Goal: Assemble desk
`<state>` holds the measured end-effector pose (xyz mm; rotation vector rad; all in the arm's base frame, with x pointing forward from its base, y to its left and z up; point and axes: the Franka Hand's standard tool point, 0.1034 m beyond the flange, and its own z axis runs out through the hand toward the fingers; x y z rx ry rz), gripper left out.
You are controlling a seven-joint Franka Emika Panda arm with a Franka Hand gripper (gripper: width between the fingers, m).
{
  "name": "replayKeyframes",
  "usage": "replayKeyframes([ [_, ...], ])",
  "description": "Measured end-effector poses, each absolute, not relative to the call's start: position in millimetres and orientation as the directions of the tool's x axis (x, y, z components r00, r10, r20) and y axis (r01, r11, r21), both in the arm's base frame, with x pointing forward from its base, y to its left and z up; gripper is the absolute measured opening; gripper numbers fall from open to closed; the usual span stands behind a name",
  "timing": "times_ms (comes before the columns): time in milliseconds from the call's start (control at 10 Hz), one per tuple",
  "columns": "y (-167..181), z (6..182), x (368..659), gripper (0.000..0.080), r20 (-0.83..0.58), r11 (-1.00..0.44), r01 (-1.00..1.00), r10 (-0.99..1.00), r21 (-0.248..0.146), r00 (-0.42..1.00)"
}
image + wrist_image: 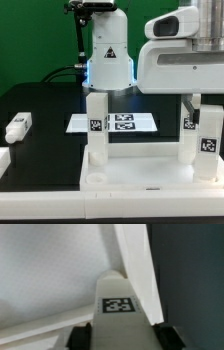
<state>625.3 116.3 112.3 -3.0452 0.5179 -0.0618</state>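
Exterior view's left: loose leg apart from desk top; marker board behind.

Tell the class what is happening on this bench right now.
The robot arm's gripper has a white tagged leg between its fingers at the desk top's edge; it already grips the leg. An upright leg stands on the desk top toward the exterior view's left, and a loose leg lies on the black table further left.
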Motion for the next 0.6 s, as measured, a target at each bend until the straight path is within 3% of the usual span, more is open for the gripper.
replayKeyframes([
  [200,116.7,110.7,626.5,0.0285,0.033,-0.840,-0.537,-0.541,-0.074,0.841],
  [600,113.0,111.1,632.4,0.0285,-0.029,-0.452,-0.880,-0.887,-0.147,0.460],
])
